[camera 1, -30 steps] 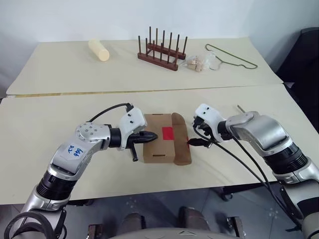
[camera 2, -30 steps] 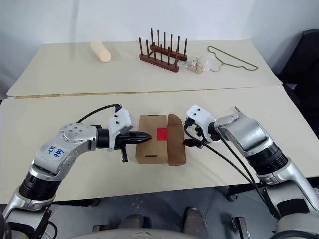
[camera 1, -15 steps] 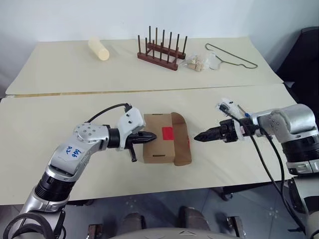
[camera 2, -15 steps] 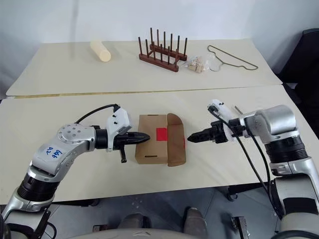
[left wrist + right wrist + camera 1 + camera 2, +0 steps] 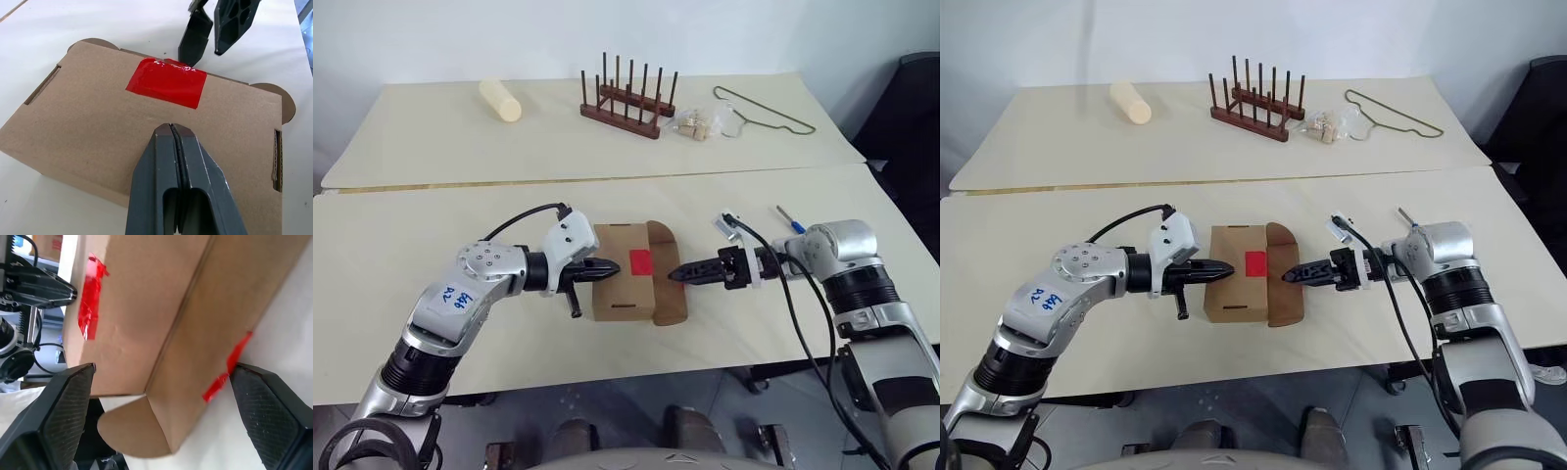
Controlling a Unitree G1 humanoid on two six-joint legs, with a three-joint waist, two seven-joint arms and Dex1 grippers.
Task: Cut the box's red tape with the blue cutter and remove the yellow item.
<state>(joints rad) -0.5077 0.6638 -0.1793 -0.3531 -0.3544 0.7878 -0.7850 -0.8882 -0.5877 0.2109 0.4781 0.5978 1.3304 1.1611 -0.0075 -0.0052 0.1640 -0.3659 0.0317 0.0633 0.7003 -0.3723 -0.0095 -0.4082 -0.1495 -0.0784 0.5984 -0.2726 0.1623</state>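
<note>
The right gripper [image 5: 1295,276], swung back with fingers spread and empty, now points at the box [image 5: 1239,287]'s cut flap near the table's front edge, ready to lift it, while the left gripper [image 5: 1225,268] presses shut on the lid.

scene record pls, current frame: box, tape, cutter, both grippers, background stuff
box: brown cardboard, on near table, between the grippers
tape: red square on lid; a torn red strip shows at the right flap edge in the right wrist view
cutter: lies on table beyond right arm, not held
left gripper: shut, tip on lid
right gripper: open, at the box's right flap, holding nothing
far table: cream cylinder, peg rack, small bag, wire hanger
</note>
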